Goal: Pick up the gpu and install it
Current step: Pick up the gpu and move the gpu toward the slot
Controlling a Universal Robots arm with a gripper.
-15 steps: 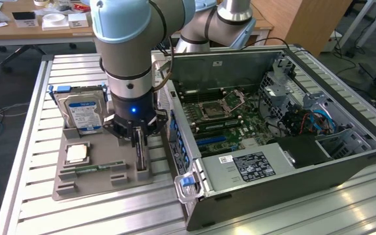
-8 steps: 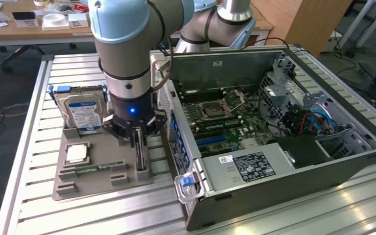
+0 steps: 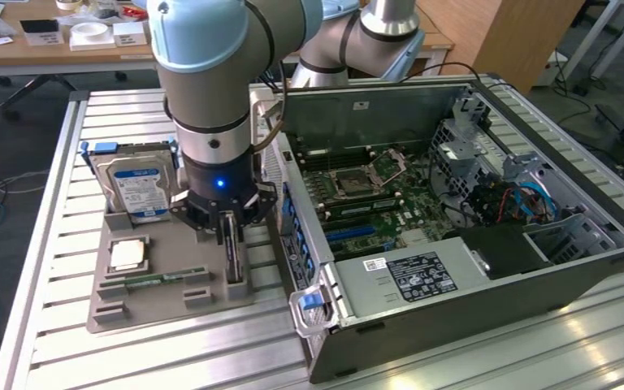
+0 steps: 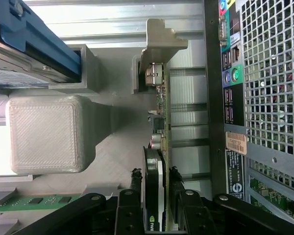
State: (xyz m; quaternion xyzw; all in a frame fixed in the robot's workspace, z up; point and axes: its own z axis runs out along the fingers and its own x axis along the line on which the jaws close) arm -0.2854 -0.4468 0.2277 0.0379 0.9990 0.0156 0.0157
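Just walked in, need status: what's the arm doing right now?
The arm's gripper is down over the gpu, which stands on edge in its slot on the gray tray, beside the open case. Its jaws stand open on either side of the card, not gripping it. The gpu is not yet lifted or in the case.

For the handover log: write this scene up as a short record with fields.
claw: open, straddling the gpu's upper edge
gpu: upright in its slot on the gray holder, not yet installed
hard drive: upright on the same holder
computer case: side open, beside the holder on the exterior view's right
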